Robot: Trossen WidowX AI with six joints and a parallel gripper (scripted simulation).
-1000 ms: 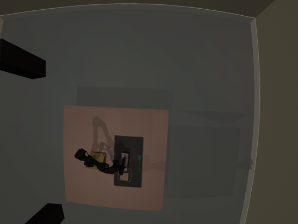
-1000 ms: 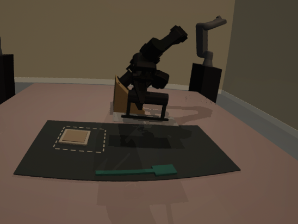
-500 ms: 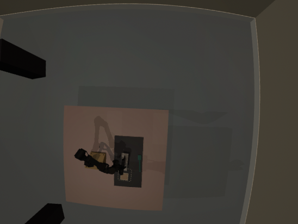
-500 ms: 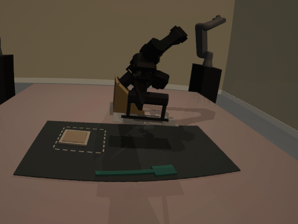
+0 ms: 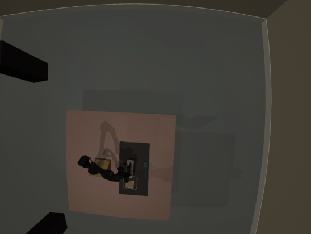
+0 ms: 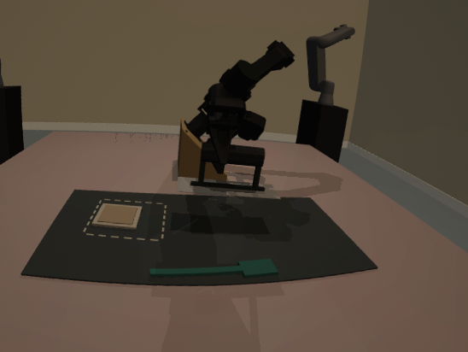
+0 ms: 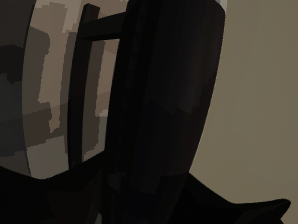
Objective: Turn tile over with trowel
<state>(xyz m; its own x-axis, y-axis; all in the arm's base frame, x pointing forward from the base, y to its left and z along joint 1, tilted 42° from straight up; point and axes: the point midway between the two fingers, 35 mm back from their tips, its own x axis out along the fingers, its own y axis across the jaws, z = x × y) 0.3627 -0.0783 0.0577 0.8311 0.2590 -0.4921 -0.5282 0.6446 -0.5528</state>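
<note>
The tile [image 5: 129,184] [image 6: 118,214] lies flat on the dark mat [image 5: 142,191] [image 6: 307,256], inside the dashed outline and nearer its left side in the exterior view. Its upper face is tan with a pale rim, and no mark shows on it. The trowel [image 6: 252,155] [image 7: 180,75] has a thick black handle on two posts over a pale flat blade. My gripper [image 6: 222,164] [image 7: 139,157] is shut on the trowel's handle and holds it above the mat, to the right of the tile in the exterior view. The blade is clear of the tile.
A green spatula [image 5: 145,164] [image 6: 260,268] lies along the mat's front edge in the exterior view. A brown wedge-shaped block [image 5: 106,163] [image 6: 188,158] stands on the pink table [image 5: 85,196] [image 6: 307,320] behind the trowel. Black pedestals stand beyond the table.
</note>
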